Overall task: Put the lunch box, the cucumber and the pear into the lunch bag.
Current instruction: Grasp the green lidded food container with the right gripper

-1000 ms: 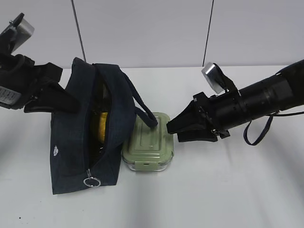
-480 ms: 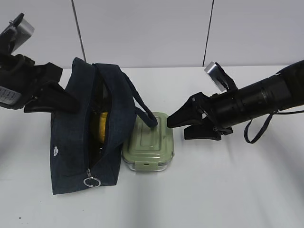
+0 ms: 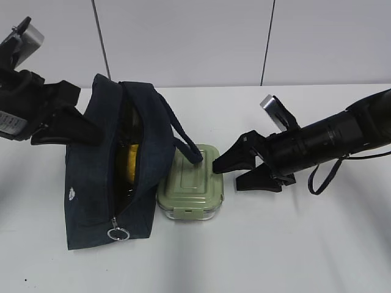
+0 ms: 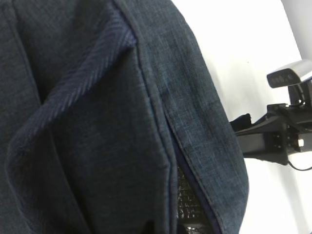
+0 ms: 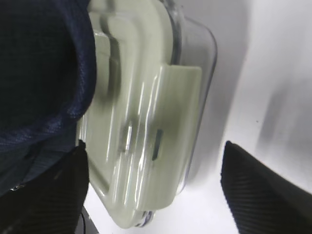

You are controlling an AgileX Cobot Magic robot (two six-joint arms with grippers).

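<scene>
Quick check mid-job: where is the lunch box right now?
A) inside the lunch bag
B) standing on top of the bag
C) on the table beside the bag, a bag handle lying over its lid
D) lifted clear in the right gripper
C: the lunch box sits on the table against the lunch bag, a bag handle lying across its lid.

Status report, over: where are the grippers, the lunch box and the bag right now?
Left gripper shut on lunch bag edge. Right gripper open beside lunch box on table. Bag handle draped over box lid.
</scene>
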